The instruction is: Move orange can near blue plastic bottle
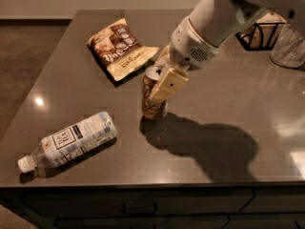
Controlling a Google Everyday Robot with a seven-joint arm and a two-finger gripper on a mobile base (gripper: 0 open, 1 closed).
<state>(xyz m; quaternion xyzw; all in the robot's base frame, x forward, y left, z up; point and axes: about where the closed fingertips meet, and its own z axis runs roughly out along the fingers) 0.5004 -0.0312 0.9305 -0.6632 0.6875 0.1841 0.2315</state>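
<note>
The orange can (pixel 152 104) stands upright near the middle of the dark table, silver top showing. My gripper (pixel 159 82) is shut on the can, one cream finger (pixel 167 84) lying across its front; the white arm reaches in from the upper right. The blue plastic bottle (pixel 71 140) lies on its side at the front left, white cap pointing to the lower left, apart from the can by about a quarter of a bottle's length.
A brown-and-cream snack bag (pixel 121 49) lies at the back, left of the arm. A clear container (pixel 288 46) and a dark wire object (pixel 259 35) stand at the back right. The table's front edge (pixel 143 186) runs just below the bottle.
</note>
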